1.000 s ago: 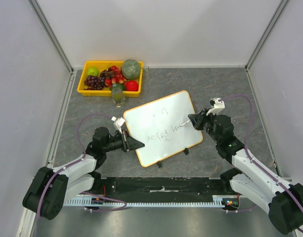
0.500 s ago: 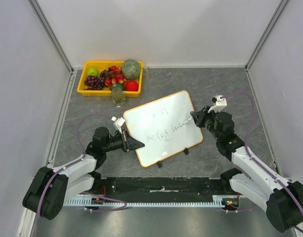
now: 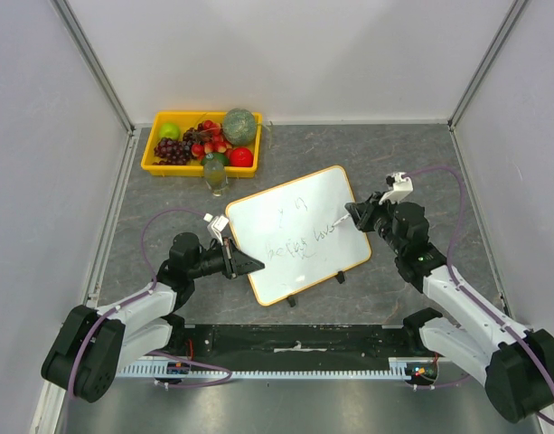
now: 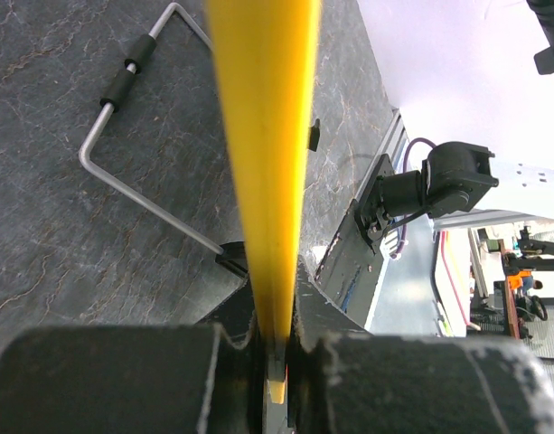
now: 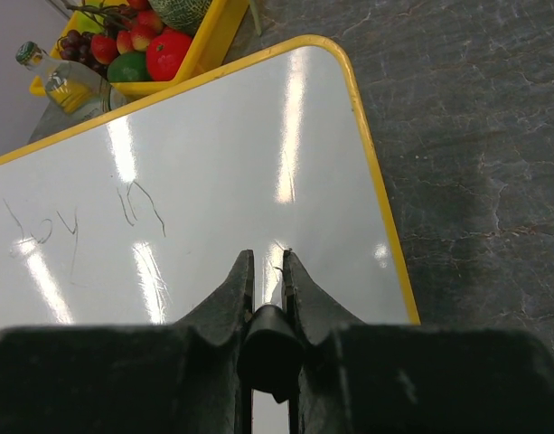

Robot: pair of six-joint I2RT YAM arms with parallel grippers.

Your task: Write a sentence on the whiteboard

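Observation:
The whiteboard (image 3: pixel 258 220) with its orange-yellow frame lies tilted in the middle of the table. The sentence (image 3: pixel 300 242) runs across it in two thin dark lines; its top line (image 5: pixel 78 220) shows in the right wrist view. My left gripper (image 3: pixel 250 265) is shut on the board's near left frame edge (image 4: pixel 263 163), which runs between the fingers (image 4: pixel 275 348). My right gripper (image 3: pixel 356 216) is shut on a white marker (image 5: pixel 272 351), whose tip (image 3: pixel 336 223) sits at the right end of the lower line. The fingers (image 5: pixel 266 258) hide the tip in the wrist view.
A yellow fruit tray (image 3: pixel 155 165) stands at the back left, with a small bottle (image 3: pixel 215 176) in front of it. Two black clips (image 3: pixel 292 300) sit on the board's near edge. A wire stand (image 4: pixel 123 136) shows under the board.
My right gripper has shifted slightly up and away with the marker at the end of the lower line. The left arm and the board have not moved.

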